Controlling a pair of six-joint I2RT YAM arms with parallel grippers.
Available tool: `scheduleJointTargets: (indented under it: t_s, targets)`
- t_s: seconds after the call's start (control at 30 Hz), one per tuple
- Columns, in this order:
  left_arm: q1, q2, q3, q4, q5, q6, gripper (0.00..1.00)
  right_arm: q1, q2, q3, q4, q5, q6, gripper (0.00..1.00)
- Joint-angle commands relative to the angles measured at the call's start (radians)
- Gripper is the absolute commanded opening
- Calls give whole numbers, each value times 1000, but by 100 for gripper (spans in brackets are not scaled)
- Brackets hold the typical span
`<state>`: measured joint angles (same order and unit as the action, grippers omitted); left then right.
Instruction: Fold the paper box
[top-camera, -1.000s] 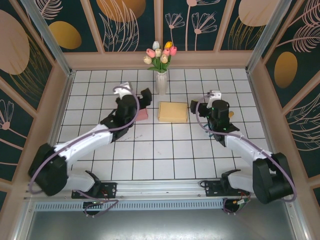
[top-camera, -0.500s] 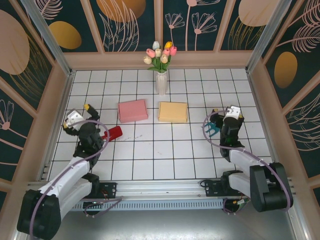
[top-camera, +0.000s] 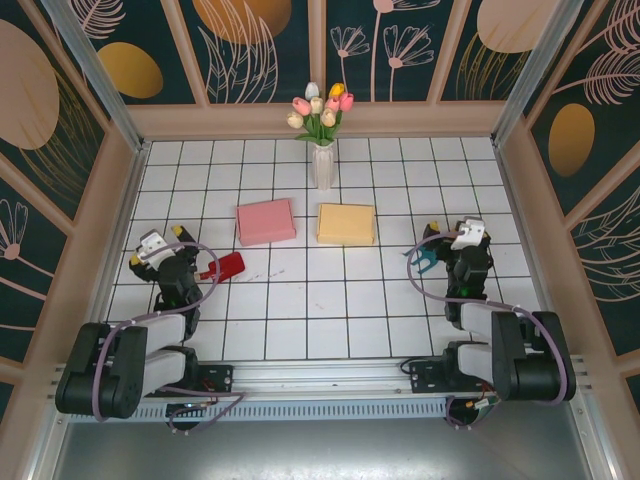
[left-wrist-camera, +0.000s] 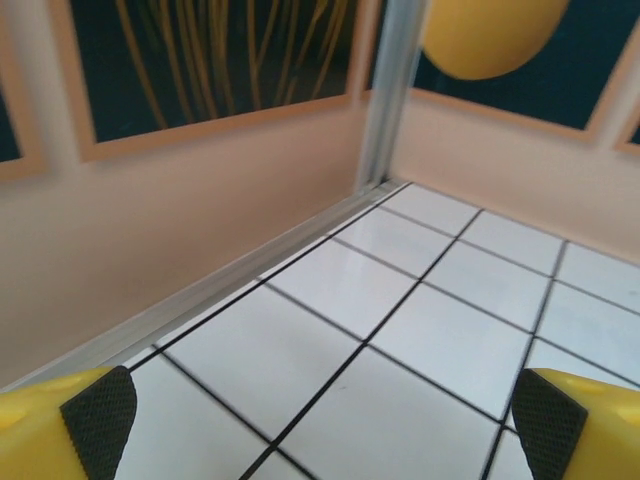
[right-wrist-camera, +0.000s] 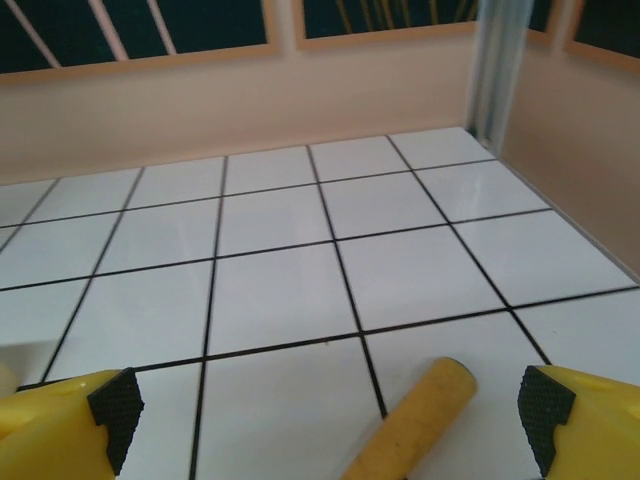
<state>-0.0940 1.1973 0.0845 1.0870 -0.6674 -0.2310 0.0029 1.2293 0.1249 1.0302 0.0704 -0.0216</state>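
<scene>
A pink paper box (top-camera: 265, 221) and a yellow paper box (top-camera: 346, 224) lie flat side by side on the white tiled table, in front of the vase. My left gripper (top-camera: 161, 244) sits low at the near left, well away from the pink box. It is open in the left wrist view (left-wrist-camera: 325, 425), with bare tile between its black pads (left-wrist-camera: 100, 420). My right gripper (top-camera: 463, 238) sits at the near right, apart from the yellow box. It is open (right-wrist-camera: 330, 415), and a yellow cylinder (right-wrist-camera: 412, 424) lies on the tile between its fingers, touching neither.
A white vase of tulips (top-camera: 322, 160) stands behind the boxes. A red object (top-camera: 226, 266) lies right of the left gripper, and a teal object (top-camera: 422, 258) lies left of the right gripper. Wooden walls (left-wrist-camera: 180, 230) enclose the table on three sides.
Both arms have drawn back from the boxes to the near corners and folded low. The pink box, partly covered by the left gripper before, now lies in full view.
</scene>
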Motion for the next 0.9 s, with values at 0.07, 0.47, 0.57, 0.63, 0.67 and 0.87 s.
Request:
scheduleJointTargets:
  t_s: [0.07, 0.47, 0.57, 0.63, 0.67, 0.87]
  targets:
    - [23, 71, 15, 178, 205, 101, 98, -36, 42, -7, 147, -152, -42, 99]
    - [40, 329, 118, 266, 383, 152, 99, -119, 83, 50, 87, -296, 5, 99]
    - [48, 328, 132, 233, 408, 149, 99, -118, 116, 42, 154, -342, 24, 99]
    - [50, 328, 135, 229, 413, 150, 99, -111, 191, 25, 269, -384, 20, 99]
    - [49, 326, 134, 225, 413, 148, 99, -104, 219, 20, 306, -405, 3, 99]
    - [50, 326, 134, 226, 413, 149, 99, -56, 262, 80, 224, -313, -28, 99]
